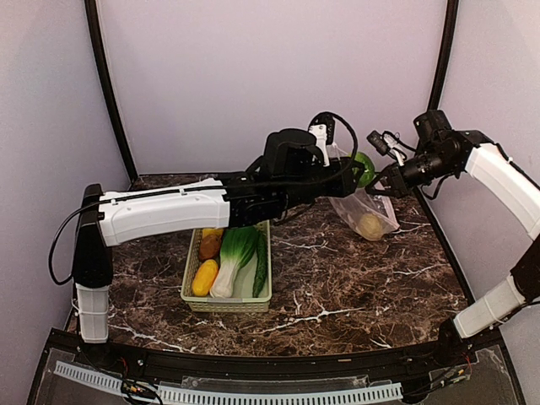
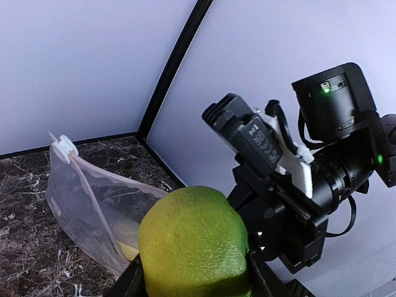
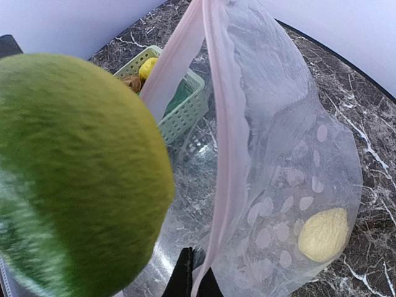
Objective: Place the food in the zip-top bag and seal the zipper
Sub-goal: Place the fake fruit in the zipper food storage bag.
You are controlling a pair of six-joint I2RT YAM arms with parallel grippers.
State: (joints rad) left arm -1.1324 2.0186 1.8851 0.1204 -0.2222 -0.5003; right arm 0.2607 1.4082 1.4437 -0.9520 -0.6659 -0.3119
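— Dark marbled surface (image 1: pixel 337 278), pale lilac walls (image 1: pixel 270 67): where do we find the clear crinkly zip-top bag (image 1: pixel 363 211)?

— Toward the far right corner of the surface, hanging. We cannot tell whether its bottom touches the marble. Our right fingers (image 3: pixel 185 277) are pinched fully together on the pale pink zipper strip (image 3: pixel 219 124). One bumpy yellow toy lemon (image 3: pixel 323 234) already lies inside.

— And our left fingers (image 2: pixel 131 283)?

— About half spread, clamped on either side of a round green plastic toy fruit (image 2: pixel 192 241), just beside the bag's mouth. The other food lies in the pale green lattice basket (image 1: pixel 226 302), just left of centre.

— How will these handle?

— The fruit looks light, hard and fairly smooth. We judge a hold across its widest part safest, since off-centre it could squirt out. The bag is thin, limp film that folds shut by itself. We would take it by the stiffer strip, near the small white slider tab (image 2: pixel 64 148), and spread the mouth when dropping things in.
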